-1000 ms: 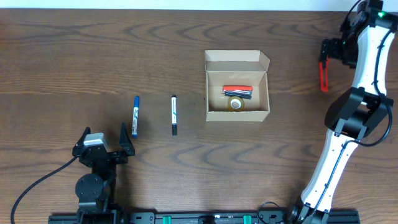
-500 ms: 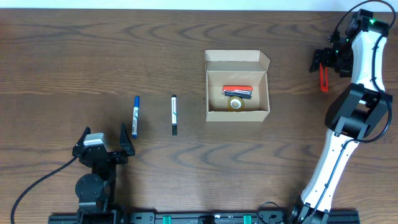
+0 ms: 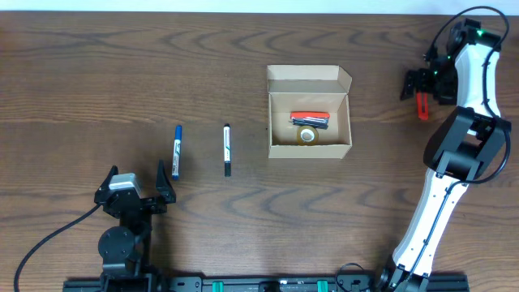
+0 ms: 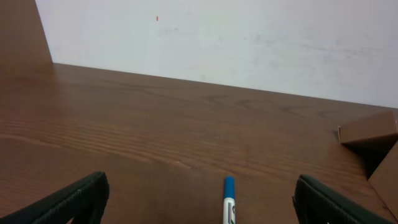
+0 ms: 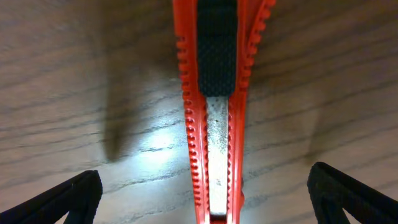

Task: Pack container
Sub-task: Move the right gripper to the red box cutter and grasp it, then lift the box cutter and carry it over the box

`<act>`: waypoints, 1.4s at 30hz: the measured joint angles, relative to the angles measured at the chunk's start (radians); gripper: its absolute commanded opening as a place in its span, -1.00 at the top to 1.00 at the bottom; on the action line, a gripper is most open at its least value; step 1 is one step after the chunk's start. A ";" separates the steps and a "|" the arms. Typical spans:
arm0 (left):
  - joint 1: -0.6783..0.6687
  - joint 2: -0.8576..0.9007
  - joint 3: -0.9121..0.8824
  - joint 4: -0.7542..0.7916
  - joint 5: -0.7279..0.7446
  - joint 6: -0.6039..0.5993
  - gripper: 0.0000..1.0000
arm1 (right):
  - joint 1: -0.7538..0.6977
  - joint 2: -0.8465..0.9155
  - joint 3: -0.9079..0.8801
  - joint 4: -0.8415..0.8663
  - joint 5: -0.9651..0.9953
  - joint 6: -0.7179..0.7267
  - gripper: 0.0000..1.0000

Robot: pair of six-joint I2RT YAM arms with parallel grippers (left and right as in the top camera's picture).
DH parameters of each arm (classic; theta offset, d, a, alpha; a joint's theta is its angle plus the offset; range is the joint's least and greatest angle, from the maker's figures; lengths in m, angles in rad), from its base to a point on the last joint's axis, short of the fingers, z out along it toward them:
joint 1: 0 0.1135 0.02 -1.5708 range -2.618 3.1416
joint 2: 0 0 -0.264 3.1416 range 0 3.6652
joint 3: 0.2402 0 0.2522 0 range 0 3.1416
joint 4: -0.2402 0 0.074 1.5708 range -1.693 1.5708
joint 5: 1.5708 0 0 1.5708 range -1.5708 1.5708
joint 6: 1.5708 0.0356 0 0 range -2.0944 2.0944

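The tan cardboard container (image 3: pixel 310 148) stands open at mid table, flap lid folded back. Inside lie a red and grey tool (image 3: pixel 310 118) and a roll of tape (image 3: pixel 306 135). A blue marker (image 3: pixel 176 151) and a black-capped marker (image 3: pixel 227 149) lie to its left; the blue marker's tip shows in the left wrist view (image 4: pixel 229 200). A red utility knife (image 3: pixel 422 102) lies on the table at the right. My right gripper (image 3: pixel 420 84) is open directly above it, the knife (image 5: pixel 214 112) between its fingers (image 5: pixel 205 193). My left gripper (image 3: pixel 135 182) is open and empty near the front edge.
The container's corner shows at the right of the left wrist view (image 4: pixel 373 134). A white wall rises behind the table's far edge (image 4: pixel 217 43). The right arm's white links (image 3: pixel 454 154) stand along the right side.
My right gripper has swung left and down over the red knife, from beside it to straddling its upper end. The left arm and the other things have not moved.
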 measured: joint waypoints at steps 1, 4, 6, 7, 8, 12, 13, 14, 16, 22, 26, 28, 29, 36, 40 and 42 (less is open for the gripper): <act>0.000 0.000 0.000 0.000 0.000 0.000 -0.90 | 0.000 0.000 -0.008 0.002 0.003 0.000 -0.98; 0.000 0.000 0.000 0.000 0.000 0.000 -0.90 | 0.000 0.000 -0.028 0.011 0.018 -0.005 -0.97; 0.000 0.000 0.000 0.000 0.000 0.000 -0.90 | 0.000 0.000 -0.033 0.018 0.026 -0.007 -0.97; 0.000 0.000 0.000 0.000 0.000 0.000 -0.91 | 0.000 -0.001 -0.034 0.020 0.029 -0.008 -0.95; 0.000 0.000 0.000 0.000 0.000 0.000 -0.90 | 0.000 -0.002 -0.037 0.022 0.032 -0.008 -0.81; 0.000 0.000 0.000 0.000 0.000 0.000 -0.90 | 0.000 -0.004 -0.044 0.026 0.036 -0.026 -0.18; 0.000 0.000 0.000 0.000 0.000 0.000 -0.90 | 0.000 -0.004 -0.045 0.026 0.035 -0.029 -0.05; 0.000 0.000 0.000 0.000 0.000 0.000 -0.91 | -0.001 -0.005 -0.045 0.025 0.034 -0.030 0.09; 0.000 0.000 0.000 0.000 0.000 0.000 -0.90 | -0.002 -0.005 -0.046 0.025 0.033 -0.028 0.48; 0.000 0.000 0.000 0.000 0.000 0.000 -0.90 | -0.003 -0.011 -0.047 0.026 0.028 -0.023 0.97; 0.000 0.000 0.000 0.000 0.000 0.000 -0.90 | -0.004 -0.011 -0.047 0.026 0.023 -0.023 0.97; 0.000 0.000 0.000 0.000 0.000 0.000 -0.90 | -0.005 -0.011 -0.047 0.026 0.014 -0.023 0.98; 0.000 0.000 0.000 0.000 0.000 0.000 -0.91 | -0.007 -0.011 -0.047 0.025 0.004 -0.023 0.97; 0.000 0.000 0.000 0.000 0.000 0.000 -0.91 | -0.004 -0.011 0.048 -0.034 -0.092 -0.023 0.97; 0.000 0.000 0.000 0.000 0.000 0.000 -0.90 | 0.003 -0.016 0.257 -0.084 -0.153 -0.022 0.98; 0.000 0.000 0.000 0.000 0.000 0.000 -0.90 | 0.006 -0.033 0.353 -0.116 -0.181 -0.022 0.98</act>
